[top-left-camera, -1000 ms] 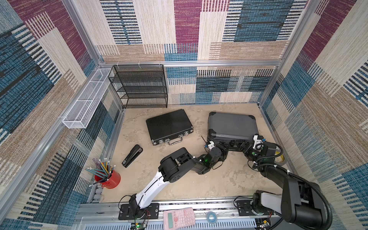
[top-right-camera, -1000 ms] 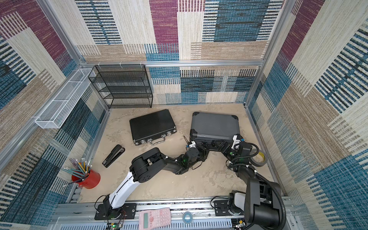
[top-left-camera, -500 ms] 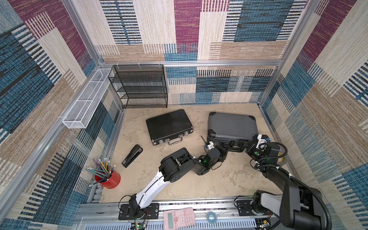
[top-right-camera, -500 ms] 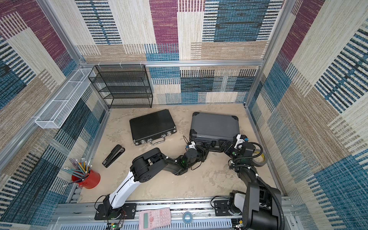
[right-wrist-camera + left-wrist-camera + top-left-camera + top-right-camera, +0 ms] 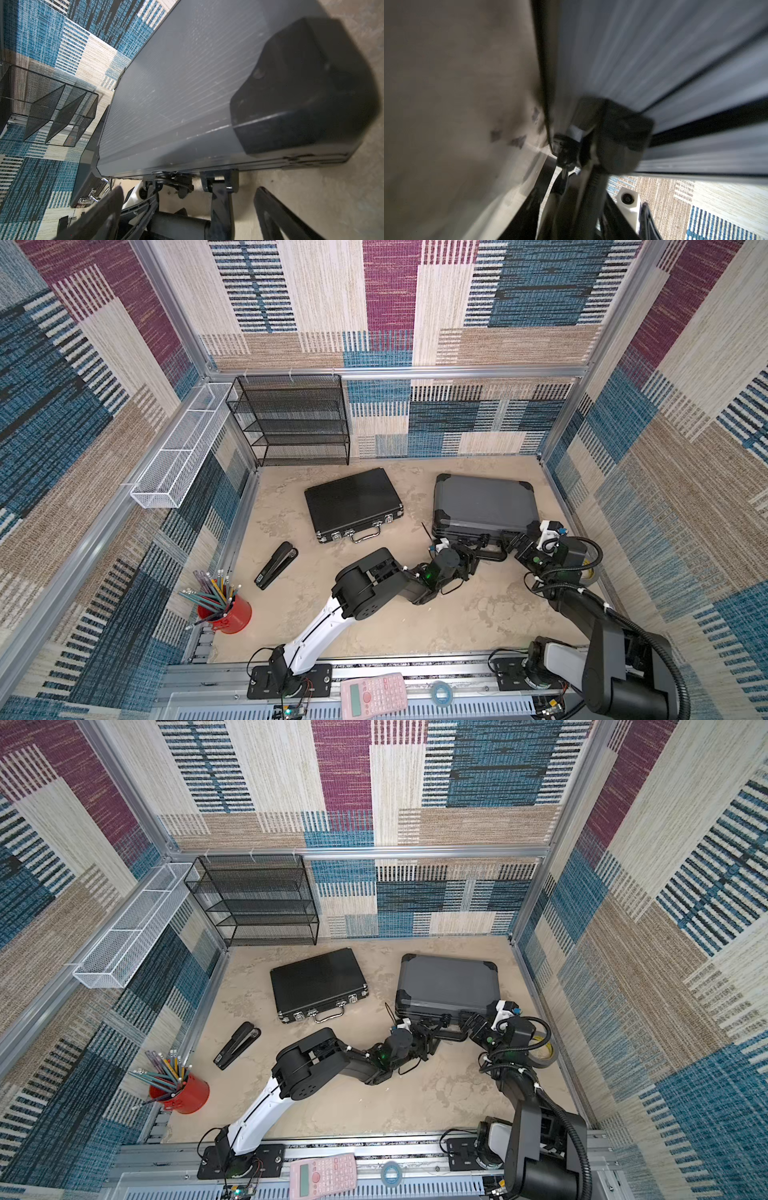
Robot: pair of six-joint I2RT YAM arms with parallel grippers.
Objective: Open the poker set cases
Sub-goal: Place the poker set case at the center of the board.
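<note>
We see handle (image 5: 492, 557) of grey case (image 5: 484, 506) running between left end effector (image 5: 473, 554), opening unclear in blur, and right end effector (image 5: 512, 544), wide open, empty.

Black case (image 5: 353, 504): slim, ribbed, silver latches, thin handle on its 6 o'clock edge; lies flat, lid shut, turned slightly. Grey case (image 5: 484, 506): bulkier, black corners, thick handle at 6; flat, shut, at 3 o'clock of the black one, apart.
</note>
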